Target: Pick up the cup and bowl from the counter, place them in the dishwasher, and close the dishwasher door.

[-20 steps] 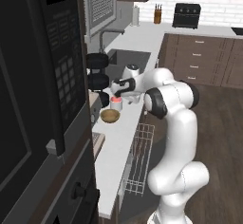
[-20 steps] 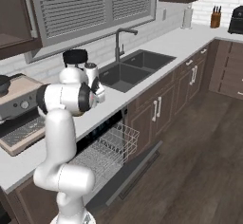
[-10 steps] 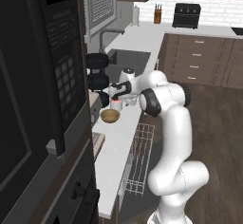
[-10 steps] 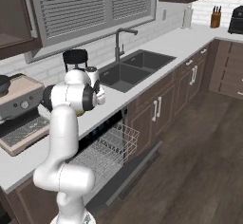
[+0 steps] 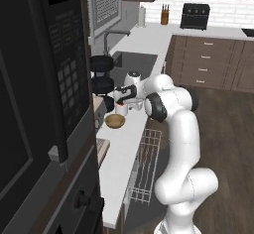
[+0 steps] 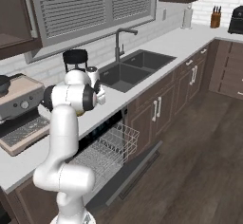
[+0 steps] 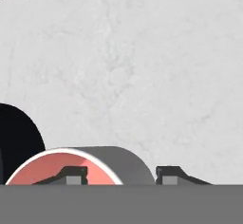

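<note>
gripper (image 7: 116, 176) straddles the cup (image 7: 71, 168) rim, one finger inside, one outside; can't tell if it's pinching | cup sits on counter (image 5: 124, 144) beside the bowl (image 5: 115, 121), from what I see

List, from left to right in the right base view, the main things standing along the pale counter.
Grey espresso machine → black round stacked things → tall grey faucet → white paper towel roll → wooden knife block.

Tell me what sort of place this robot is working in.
A home kitchen, rendered. A pale counter over dark brown cabinets holds a sunken sink with a faucet, and a dishwasher stands open with its white wire rack pulled out.
</note>
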